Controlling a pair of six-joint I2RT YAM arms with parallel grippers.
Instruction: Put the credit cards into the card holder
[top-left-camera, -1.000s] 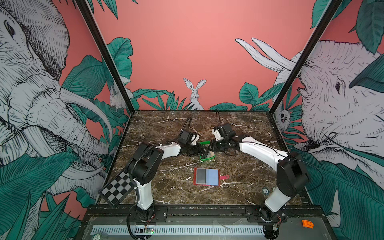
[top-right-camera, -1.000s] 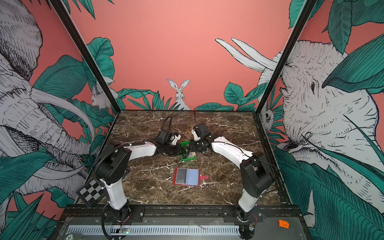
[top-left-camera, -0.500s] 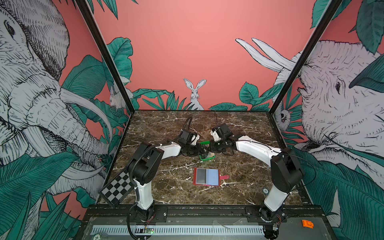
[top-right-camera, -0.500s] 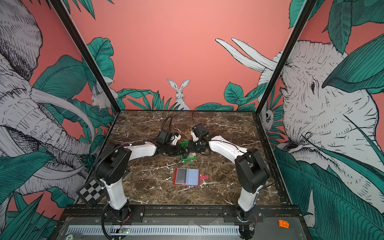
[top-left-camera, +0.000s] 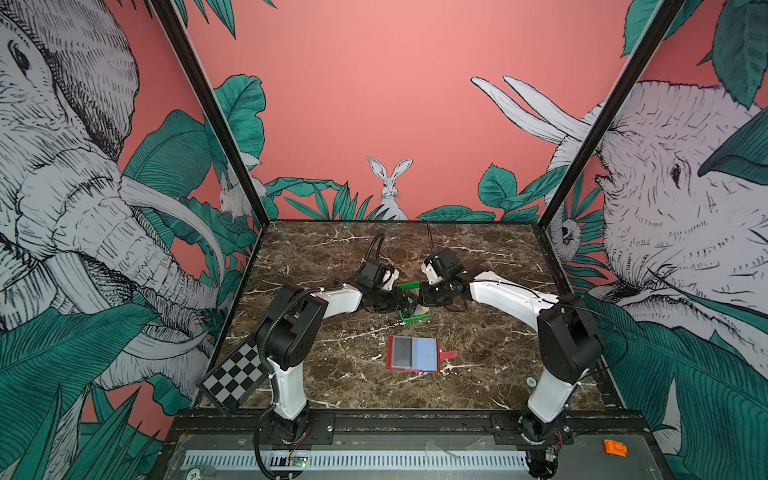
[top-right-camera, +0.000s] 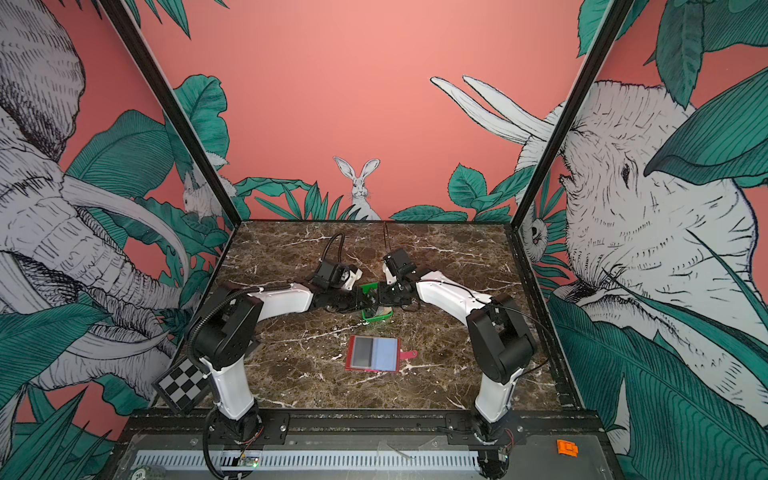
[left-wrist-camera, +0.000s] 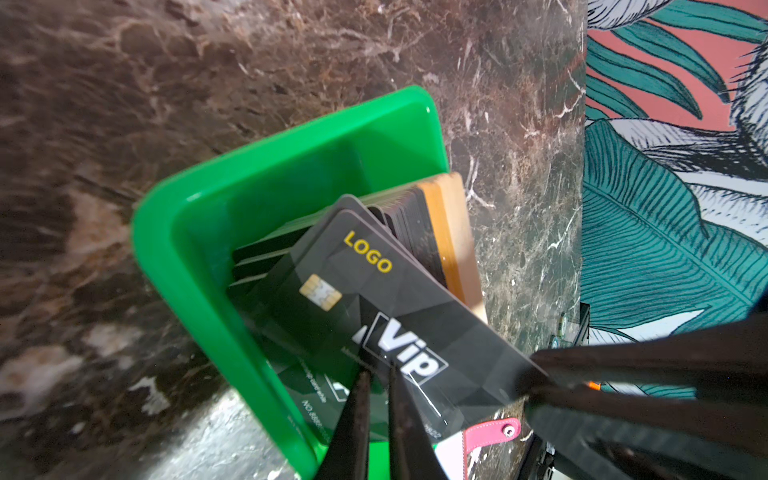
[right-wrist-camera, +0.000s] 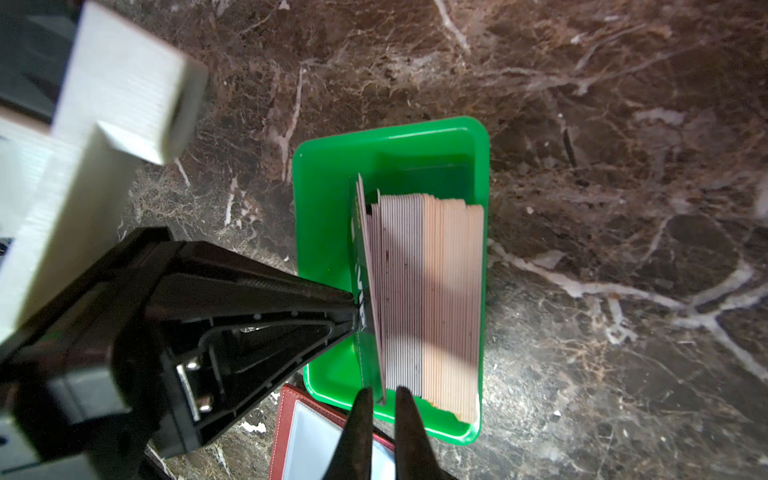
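Several credit cards (right-wrist-camera: 428, 291) stand on edge in a green tray (right-wrist-camera: 324, 208) at mid-table, seen in both top views (top-left-camera: 415, 316). One black "Vip" credit card (left-wrist-camera: 395, 299) leans away from that stack. My left gripper (left-wrist-camera: 377, 368) is shut, and its tips (right-wrist-camera: 356, 311) rest against the face of the leaning card (right-wrist-camera: 368, 257). My right gripper (right-wrist-camera: 380, 399) is closed on that card's end; the left wrist view shows it (left-wrist-camera: 536, 384) pinching the edge. The card holder (top-left-camera: 411, 353) lies open nearer the front, red with grey and blue pockets (top-right-camera: 372, 354).
A checkerboard plate (top-left-camera: 232, 376) leans at the front left corner. An orange piece (top-left-camera: 615, 448) sits on the front frame at the right. The card holder's snap tab (left-wrist-camera: 490, 434) points to the right. Printed walls close in three sides of the table.
My right arm has come down a little at the tray and its jaws have narrowed onto the leaning card's end. The left arm has hardly moved.
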